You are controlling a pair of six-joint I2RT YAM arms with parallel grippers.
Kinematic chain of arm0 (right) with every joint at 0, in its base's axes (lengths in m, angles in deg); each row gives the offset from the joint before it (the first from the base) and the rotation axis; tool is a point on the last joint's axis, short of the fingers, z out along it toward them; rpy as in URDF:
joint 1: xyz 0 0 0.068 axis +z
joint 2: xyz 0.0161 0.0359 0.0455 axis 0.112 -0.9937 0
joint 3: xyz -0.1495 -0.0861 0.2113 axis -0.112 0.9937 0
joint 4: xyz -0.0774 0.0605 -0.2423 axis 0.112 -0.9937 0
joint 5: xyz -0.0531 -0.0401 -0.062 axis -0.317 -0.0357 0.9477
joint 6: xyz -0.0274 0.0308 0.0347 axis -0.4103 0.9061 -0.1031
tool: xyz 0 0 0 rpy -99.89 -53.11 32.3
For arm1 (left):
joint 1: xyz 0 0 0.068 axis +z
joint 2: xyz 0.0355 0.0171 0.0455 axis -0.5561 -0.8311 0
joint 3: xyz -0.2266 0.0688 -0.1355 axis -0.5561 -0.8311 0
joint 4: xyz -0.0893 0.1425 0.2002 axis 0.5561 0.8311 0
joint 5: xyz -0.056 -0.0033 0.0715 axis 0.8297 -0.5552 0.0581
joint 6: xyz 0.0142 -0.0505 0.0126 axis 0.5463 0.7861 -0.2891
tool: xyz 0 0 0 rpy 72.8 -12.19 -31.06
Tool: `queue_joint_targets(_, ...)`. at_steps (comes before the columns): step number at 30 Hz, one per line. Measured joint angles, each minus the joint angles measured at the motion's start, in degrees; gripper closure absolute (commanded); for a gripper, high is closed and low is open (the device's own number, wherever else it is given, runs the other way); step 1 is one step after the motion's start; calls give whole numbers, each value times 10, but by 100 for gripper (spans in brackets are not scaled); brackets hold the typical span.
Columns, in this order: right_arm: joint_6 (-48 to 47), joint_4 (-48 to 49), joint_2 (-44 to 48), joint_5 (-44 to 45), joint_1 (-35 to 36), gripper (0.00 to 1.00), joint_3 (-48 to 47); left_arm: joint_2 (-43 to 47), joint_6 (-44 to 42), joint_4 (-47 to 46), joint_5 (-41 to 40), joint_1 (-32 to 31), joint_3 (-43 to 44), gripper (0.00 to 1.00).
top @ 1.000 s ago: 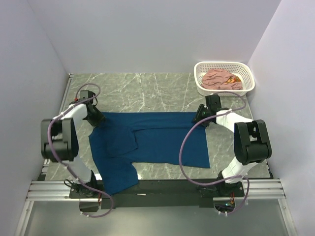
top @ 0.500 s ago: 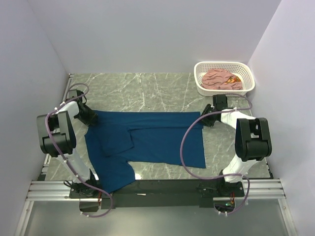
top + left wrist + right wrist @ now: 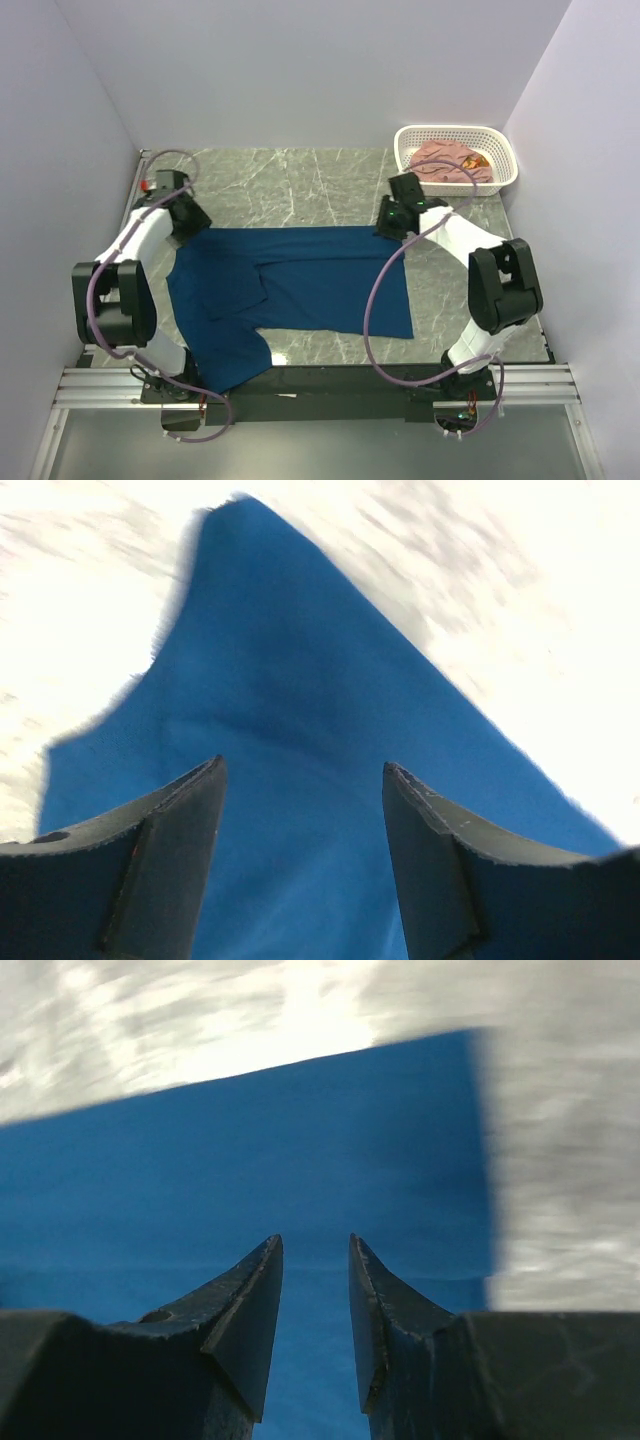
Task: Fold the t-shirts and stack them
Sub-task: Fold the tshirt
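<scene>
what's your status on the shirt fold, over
Left gripper open at navy t-shirt far-left corner. Right gripper narrow at far-right corner, grip unclear. Tee spread flat, fold unfinished. Pink t-shirt in basket, nothing blocking.

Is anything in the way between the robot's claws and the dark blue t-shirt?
No, nothing visible. The left gripper and the right gripper sit directly over the navy blue cloth t-shirt, at its far corners.

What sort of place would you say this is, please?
Probably a robotics lab test cell: plain white walls enclose a marble-patterned table, two robot arms are bolted to a metal frame, and a navy t-shirt lies spread for folding.
</scene>
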Motion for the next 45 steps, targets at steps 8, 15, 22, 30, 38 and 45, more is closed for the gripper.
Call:
queue_joint_targets(8,21,-26,-53,28,96,60,-57,-3,-4,19,-40,-162,0,37)
queue_joint_targets(15,37,-33,-120,33,122,60,-66,-79,-2,19,-42,-215,3,37)
queue_joint_targets(22,36,-39,-163,28,113,60,-120,-160,-4,29,-40,-211,61,37)
queue_joint_targets(30,21,-86,-245,1,69,60,-249,-253,-2,56,-14,-189,197,37)
queue_joint_targets(38,-3,-136,-315,-1,14,59,-374,-330,3,71,24,-167,326,30)
queue_joint_targets(45,-33,-155,-269,10,0,48,-353,-280,11,78,29,-132,307,20)
